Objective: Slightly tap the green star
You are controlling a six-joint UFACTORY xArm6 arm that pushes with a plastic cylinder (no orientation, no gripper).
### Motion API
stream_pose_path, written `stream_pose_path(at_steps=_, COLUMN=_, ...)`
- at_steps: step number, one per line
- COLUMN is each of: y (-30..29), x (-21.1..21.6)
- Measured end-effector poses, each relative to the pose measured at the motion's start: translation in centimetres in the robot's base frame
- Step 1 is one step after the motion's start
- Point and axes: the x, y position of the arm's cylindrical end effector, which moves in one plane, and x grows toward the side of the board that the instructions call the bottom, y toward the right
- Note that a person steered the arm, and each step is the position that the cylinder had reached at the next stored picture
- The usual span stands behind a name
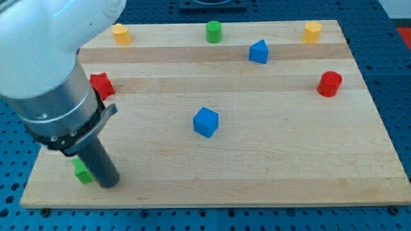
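The green star (pixel 81 172) lies near the board's lower left corner, mostly hidden behind my rod, so its shape is hard to make out. My tip (pixel 108 184) rests on the board right beside it, on its right side, touching or nearly touching it. The arm's large white and grey body covers the view's upper left.
A red star (pixel 101 85) sits at the left edge, partly behind the arm. A blue cube (pixel 206 122) is at the centre. A yellow block (pixel 121 33), a green cylinder (pixel 213 31), a blue block (pixel 258 52) and a yellow block (pixel 312 31) line the top. A red cylinder (pixel 330 84) is at the right.
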Motion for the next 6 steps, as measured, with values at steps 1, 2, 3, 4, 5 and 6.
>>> stream_pose_path(at_steps=1, y=-0.6, x=1.2)
stream_pose_path(at_steps=2, y=-1.7, x=1.2)
stream_pose_path(at_steps=3, y=-3.6, x=1.0)
stream_pose_path(at_steps=4, y=-5.4, x=0.7)
stream_pose_path(at_steps=5, y=-7.2, x=0.0)
stream_pose_path(at_steps=6, y=-8.4, x=-0.3)
